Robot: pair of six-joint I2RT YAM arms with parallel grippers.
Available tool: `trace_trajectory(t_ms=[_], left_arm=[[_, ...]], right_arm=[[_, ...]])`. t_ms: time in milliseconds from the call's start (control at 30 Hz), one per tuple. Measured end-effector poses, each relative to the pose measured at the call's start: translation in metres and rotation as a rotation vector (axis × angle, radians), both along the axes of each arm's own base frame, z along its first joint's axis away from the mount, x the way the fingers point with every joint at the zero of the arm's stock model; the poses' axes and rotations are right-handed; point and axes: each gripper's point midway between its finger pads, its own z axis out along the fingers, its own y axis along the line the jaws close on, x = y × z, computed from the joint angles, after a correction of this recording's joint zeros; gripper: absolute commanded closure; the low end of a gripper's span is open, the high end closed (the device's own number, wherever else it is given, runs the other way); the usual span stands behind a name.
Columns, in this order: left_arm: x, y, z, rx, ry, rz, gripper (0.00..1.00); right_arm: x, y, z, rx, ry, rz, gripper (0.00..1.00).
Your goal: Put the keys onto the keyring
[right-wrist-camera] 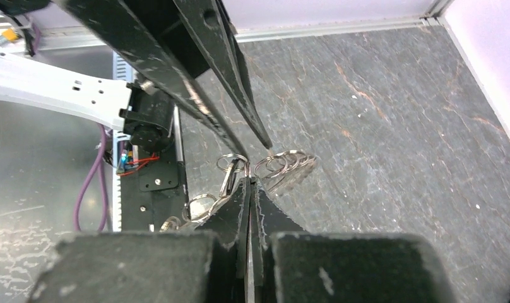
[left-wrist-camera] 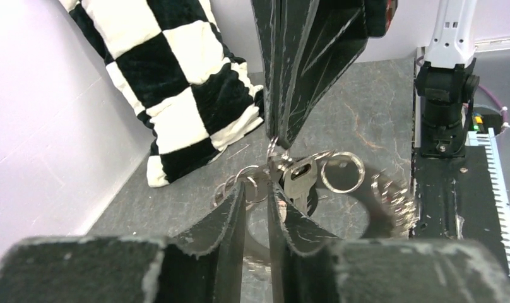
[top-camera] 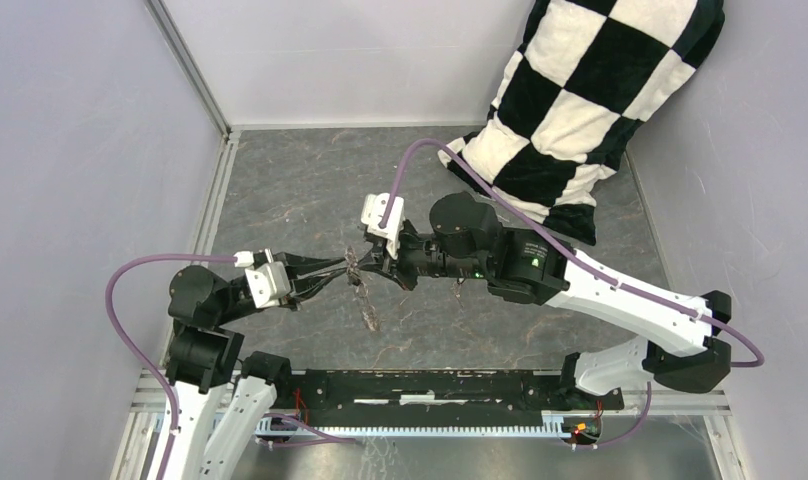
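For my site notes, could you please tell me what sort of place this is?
Probably a robotics lab test cell: plain walls in aluminium framing enclose a dark tabletop, and a left arm and right arm are mounted at its near edge.

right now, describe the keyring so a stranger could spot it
From the checked cushion in the far right corner, come forward to where the left gripper and right gripper meet tip to tip. The keyring is the silvery string of rings hanging there, the only glinting thing between them.

Black-white arms [top-camera: 630,300], purple cables [top-camera: 427,142]
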Motion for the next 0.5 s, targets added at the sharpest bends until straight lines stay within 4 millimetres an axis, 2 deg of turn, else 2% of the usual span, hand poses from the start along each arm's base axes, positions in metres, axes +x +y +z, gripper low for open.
trace_trajectory(t_ms=[133,300,500], left_arm=[[-0.002,0.002,0.007,0.024,-0.042,0.008,0.58],[-0.01,0.001,0.008,0.085,-0.07,-0.037,0.58],[-0.001,-0.004,0.0,0.081,0.021,-0.058,0.63]], right_arm=[[0.009,0.0,-0.01,-0.054,-0.002,-0.041,1.0],[0.017,0.001,-0.026,-0.119,0.001,-0.075,1.0],[0.02,0.004,-0.032,-0.154,0.003,-0.079,1.0]])
